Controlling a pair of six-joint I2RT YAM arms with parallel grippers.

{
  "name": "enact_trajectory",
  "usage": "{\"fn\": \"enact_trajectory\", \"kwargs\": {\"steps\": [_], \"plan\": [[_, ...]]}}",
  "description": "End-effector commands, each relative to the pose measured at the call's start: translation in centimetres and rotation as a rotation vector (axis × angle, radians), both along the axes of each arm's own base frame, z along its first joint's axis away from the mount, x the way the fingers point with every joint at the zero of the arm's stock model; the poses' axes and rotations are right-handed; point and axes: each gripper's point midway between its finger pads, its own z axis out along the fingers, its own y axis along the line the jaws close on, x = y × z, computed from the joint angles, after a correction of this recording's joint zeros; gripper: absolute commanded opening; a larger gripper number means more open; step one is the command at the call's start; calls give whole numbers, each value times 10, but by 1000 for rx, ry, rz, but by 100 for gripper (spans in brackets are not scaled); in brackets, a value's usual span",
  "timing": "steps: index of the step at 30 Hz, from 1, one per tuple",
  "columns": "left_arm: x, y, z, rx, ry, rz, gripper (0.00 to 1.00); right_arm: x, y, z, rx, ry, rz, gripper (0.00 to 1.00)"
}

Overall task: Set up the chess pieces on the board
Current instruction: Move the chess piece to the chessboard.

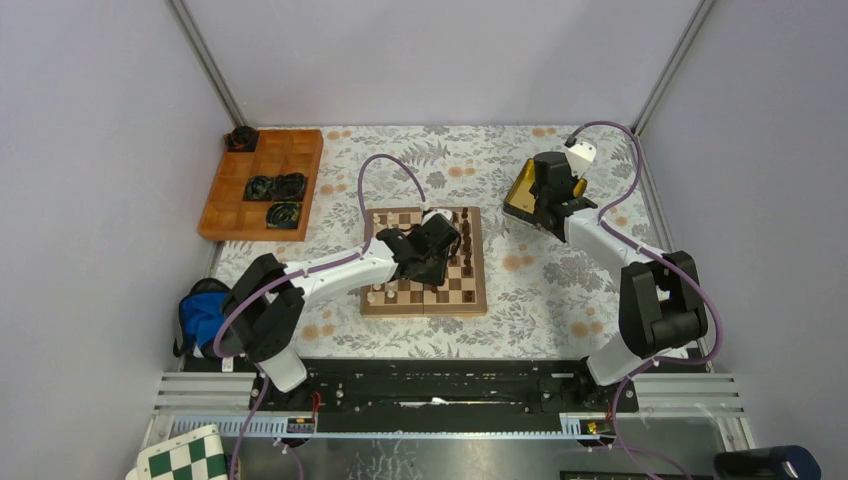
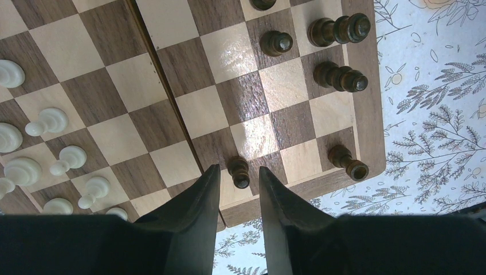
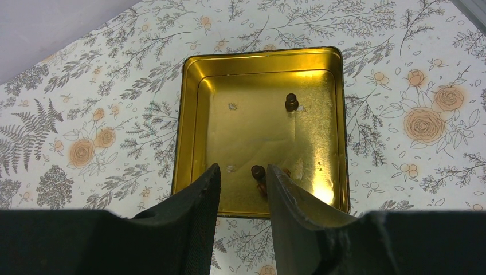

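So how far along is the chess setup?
Done: white pieces stand on one side of the chessboard, several dark pieces on the other. In hand: left tool open astride a dark pawn on the board; right tool open over the gold tin. To go: the dark chessmen in it.

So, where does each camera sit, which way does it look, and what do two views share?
Top external: fixed above and behind the bases, looking down on the table, board and tin; both arms show whole.
Left wrist: on the left arm, looking down at the board's corner; left gripper at the bottom, around a pawn.
Right wrist: on the right arm, looking down into the tin; right gripper at the bottom.
Shared: top and left wrist show the board; top and right wrist, the tin.
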Motion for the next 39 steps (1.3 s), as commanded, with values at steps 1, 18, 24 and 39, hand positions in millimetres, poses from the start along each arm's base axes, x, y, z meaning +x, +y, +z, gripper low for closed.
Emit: {"fn": "enact_trajectory", "kwargs": {"steps": [1, 18, 24, 39], "plan": [[-2, 1, -5, 23, 3, 8, 38, 6, 0, 11, 26, -48, -8, 42], [-11, 1, -15, 40, 32, 7, 38, 5, 1, 7, 27, -41, -5, 42], [-14, 4, -17, 47, 38, 13, 38, 4, 1, 7, 29, -40, -3, 42], [-15, 4, -17, 51, 35, 15, 33, 3, 2, 6, 33, -40, 0, 42]]}}
